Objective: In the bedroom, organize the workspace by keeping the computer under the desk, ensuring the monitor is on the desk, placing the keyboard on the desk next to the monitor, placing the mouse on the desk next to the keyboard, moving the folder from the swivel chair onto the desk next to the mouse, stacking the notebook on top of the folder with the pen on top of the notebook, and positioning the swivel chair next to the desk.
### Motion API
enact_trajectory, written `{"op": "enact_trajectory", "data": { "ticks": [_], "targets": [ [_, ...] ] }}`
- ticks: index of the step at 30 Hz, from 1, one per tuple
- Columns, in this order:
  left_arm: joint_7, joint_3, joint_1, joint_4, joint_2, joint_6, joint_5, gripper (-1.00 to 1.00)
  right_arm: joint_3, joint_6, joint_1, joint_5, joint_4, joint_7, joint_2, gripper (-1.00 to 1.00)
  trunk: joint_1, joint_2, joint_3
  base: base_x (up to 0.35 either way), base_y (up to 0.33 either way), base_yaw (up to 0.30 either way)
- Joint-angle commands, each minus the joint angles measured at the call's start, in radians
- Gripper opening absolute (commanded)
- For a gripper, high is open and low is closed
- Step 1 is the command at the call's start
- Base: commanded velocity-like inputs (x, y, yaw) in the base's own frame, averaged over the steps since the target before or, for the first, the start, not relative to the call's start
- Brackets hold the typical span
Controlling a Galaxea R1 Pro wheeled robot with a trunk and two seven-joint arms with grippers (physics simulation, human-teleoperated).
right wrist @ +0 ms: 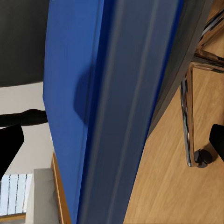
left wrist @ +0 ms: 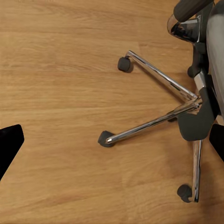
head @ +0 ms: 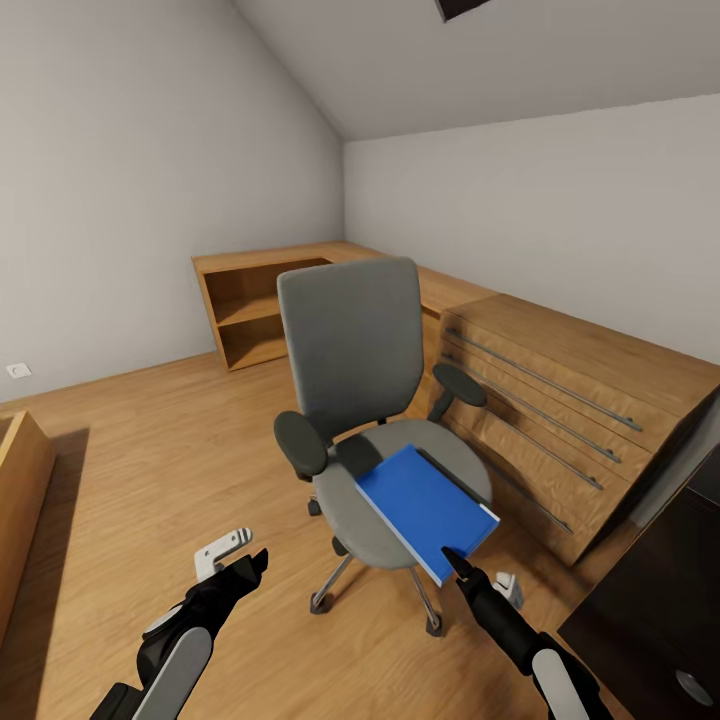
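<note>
The grey swivel chair (head: 350, 340) stands mid-room, facing me, on its chrome wheeled base (left wrist: 154, 121). Across its seat lies the bright blue folder (head: 425, 505), its near corner jutting over the seat's front edge. My right gripper (head: 470, 572) is open at that near corner. In the right wrist view the folder's edge (right wrist: 107, 112) sits between the spread dark fingertips (right wrist: 9, 144). My left gripper (head: 250, 556) hangs open and empty over the wood floor, left of the chair base, with a dark fingertip (left wrist: 9, 144) at the picture's side.
A low light-wood drawer cabinet (head: 570, 390) runs along the right wall behind the chair. An open wood shelf unit (head: 245, 305) fills the far corner. A wood panel (head: 20, 490) stands at the left edge, dark furniture (head: 660, 610) at the lower right.
</note>
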Motion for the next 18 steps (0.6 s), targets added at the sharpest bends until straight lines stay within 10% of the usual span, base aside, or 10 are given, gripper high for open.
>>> {"op": "enact_trajectory", "data": {
  "ticks": [1, 18],
  "targets": [
    [0.008, -0.002, -0.001, -0.001, 0.001, 0.001, 0.007, 1.0, -0.004, 0.009, -0.001, -0.006, 0.0, 0.002, 0.001, 1.0, 0.0, 0.0, -0.001, 0.0, 0.0, 0.0],
    [0.008, -0.002, -0.001, -0.001, 0.002, 0.0, 0.005, 1.0, -0.004, 0.008, -0.001, -0.006, 0.0, 0.002, 0.001, 1.0, 0.0, 0.0, -0.001, 0.017, 0.011, 0.0]
  ]
}}
